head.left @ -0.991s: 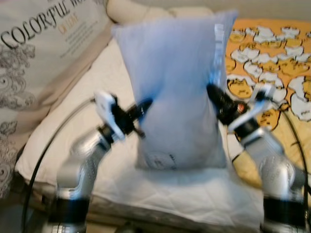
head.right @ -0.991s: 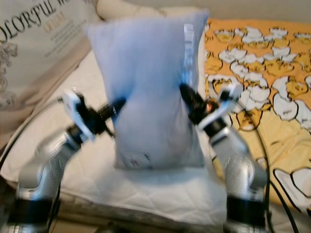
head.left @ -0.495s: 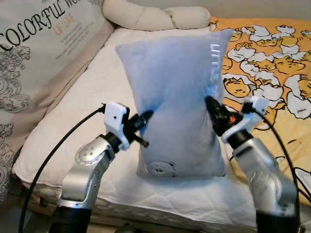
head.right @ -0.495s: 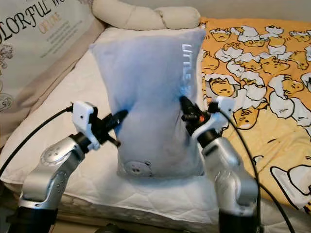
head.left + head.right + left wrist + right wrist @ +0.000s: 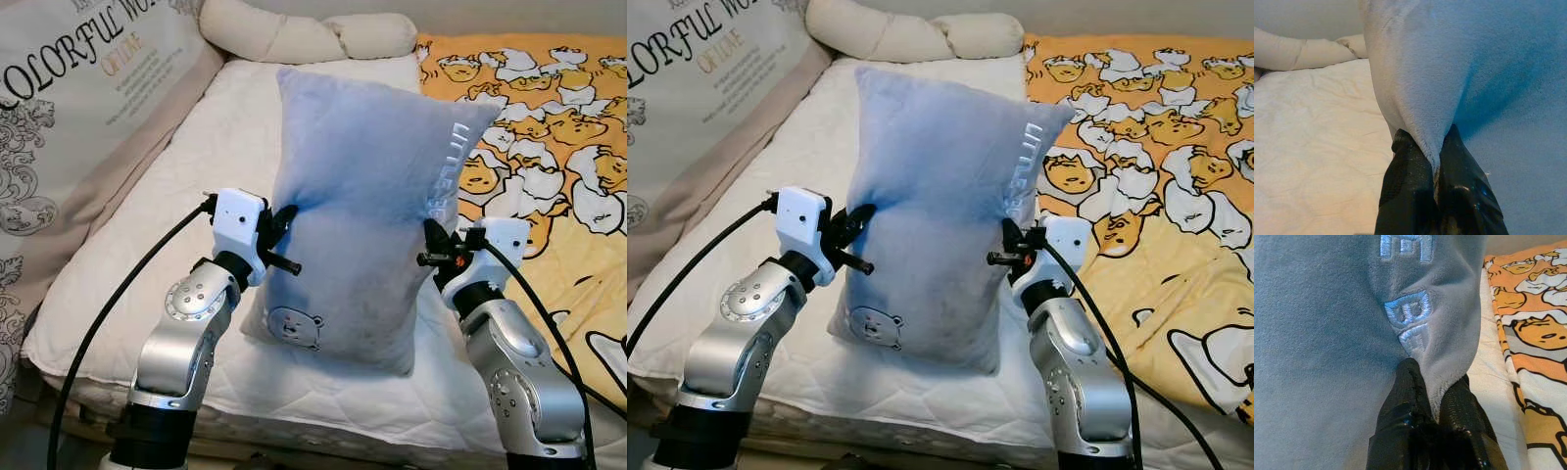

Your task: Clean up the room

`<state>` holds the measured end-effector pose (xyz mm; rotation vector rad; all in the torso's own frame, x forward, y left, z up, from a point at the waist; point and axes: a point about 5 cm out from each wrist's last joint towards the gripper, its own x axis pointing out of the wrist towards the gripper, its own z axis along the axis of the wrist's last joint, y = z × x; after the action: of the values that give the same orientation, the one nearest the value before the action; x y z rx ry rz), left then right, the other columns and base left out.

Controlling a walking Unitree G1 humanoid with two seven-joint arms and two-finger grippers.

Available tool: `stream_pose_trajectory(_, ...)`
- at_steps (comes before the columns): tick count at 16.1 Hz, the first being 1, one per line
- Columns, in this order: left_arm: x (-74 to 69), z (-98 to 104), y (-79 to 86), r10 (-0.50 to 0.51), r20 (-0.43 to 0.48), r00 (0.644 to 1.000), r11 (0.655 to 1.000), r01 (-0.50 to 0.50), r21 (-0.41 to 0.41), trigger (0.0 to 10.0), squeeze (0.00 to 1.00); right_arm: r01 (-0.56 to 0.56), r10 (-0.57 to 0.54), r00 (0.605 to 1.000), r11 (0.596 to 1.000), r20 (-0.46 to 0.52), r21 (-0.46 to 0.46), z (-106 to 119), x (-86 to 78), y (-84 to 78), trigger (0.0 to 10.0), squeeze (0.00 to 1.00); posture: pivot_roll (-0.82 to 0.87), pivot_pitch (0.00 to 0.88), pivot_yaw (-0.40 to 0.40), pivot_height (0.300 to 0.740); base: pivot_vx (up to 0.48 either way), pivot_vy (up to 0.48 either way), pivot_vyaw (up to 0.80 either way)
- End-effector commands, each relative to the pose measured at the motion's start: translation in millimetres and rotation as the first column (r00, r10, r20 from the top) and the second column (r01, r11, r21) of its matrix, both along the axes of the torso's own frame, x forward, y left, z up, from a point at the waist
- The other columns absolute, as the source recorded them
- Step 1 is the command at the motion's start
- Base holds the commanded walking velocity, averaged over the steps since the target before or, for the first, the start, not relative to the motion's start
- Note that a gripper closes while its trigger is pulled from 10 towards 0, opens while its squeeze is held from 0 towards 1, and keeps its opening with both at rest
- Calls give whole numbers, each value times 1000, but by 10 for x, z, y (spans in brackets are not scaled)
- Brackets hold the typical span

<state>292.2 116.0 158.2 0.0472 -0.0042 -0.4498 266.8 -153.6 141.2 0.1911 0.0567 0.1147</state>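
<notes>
A light blue plush pillow (image 5: 362, 225) with a small bear patch and pale lettering is held upright, tilted, over the white mattress (image 5: 186, 196). My left gripper (image 5: 279, 217) is shut on a fold of its left edge; the fabric is pinched between the black fingers (image 5: 1410, 176). On the opposite side my right gripper (image 5: 427, 240) is shut on the pillow's right edge, close to the embroidered letters (image 5: 1408, 313). The pillow's lower corner rests on or just above the mattress.
A long cream bolster (image 5: 304, 34) lies at the head of the bed. An orange duvet with a cartoon egg print (image 5: 549, 117) covers the right side. A large printed cushion (image 5: 69, 108) leans along the left. Black cables run from both arms.
The pillow has come lower and tilted, its top leaning right and its bear corner down to the left. Both grippers kept their hold. The blur has cleared.
</notes>
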Motion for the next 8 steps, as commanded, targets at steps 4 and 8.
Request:
stream_pose_trajectory(4,-28,26,123,88,24,996,994,-89,63,10000,0,13,-12,1000,999,26,-49,61,42,33,10000,0,10,0,58,740,0,237,0)
stream_pose_trajectory(8,-27,14,109,86,25,996,992,-88,92,10000,0,-17,19,1000,998,23,-56,54,50,96,10000,0,10,0,56,740,0,345,0)
